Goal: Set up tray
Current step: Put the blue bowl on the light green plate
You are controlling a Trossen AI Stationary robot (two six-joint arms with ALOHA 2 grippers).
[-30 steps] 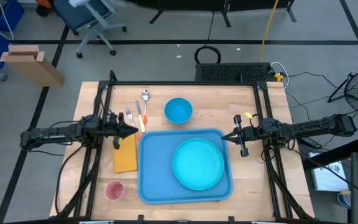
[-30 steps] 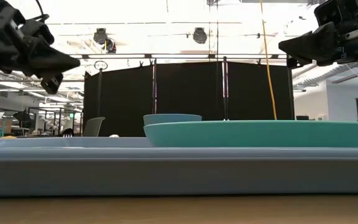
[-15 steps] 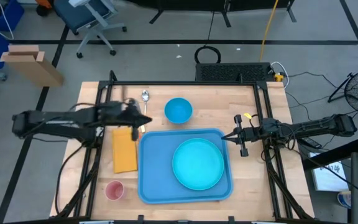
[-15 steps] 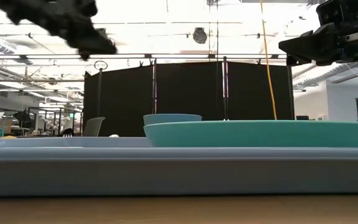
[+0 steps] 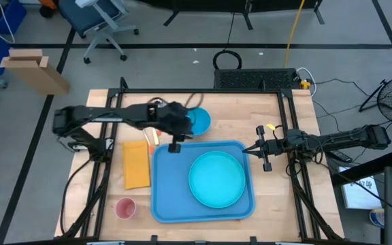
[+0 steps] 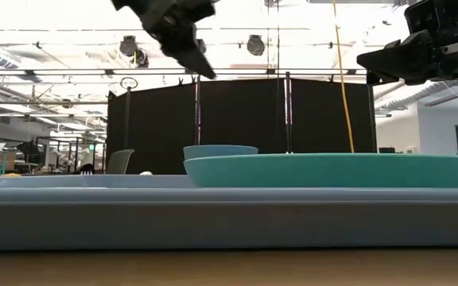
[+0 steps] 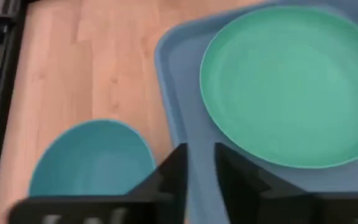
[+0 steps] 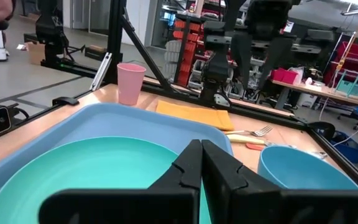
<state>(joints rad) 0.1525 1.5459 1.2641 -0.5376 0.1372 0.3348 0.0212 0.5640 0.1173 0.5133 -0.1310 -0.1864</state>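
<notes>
Blue tray [image 5: 165, 197] flat on the wooden table [image 5: 271, 204], toward the near edge, long side across. Teal plate [image 5: 216, 178] resting inside the tray, on its right part. Blue bowl [image 5: 197, 120] on the table just behind the tray's far rim, partly covered in the high view by the left arm. Orange napkin [image 5: 136, 165] lying just left of the tray; pink cup [image 5: 125, 207] near the napkin's near end, close to the tray's left near corner. Fork [image 8: 254, 131] on the table between napkin and bowl, seen in the right wrist view.

Left gripper [image 5: 175, 138] reaching in from the left, held in the air above the tray's far left corner beside the bowl, raised well off the table in the low view [image 6: 191, 49]. Fingers [image 7: 170, 169] apart by a narrow gap, holding nothing.

Right gripper [image 5: 249, 149] hovering at the tray's right far corner, pointed left toward the plate, high in the low view [image 6: 372, 58]. Fingers [image 8: 191, 163] pressed together, nothing between them.

Same layout in the left wrist view: tray [image 7: 174, 106], plate [image 7: 291, 81], bowl [image 7: 92, 158].
</notes>
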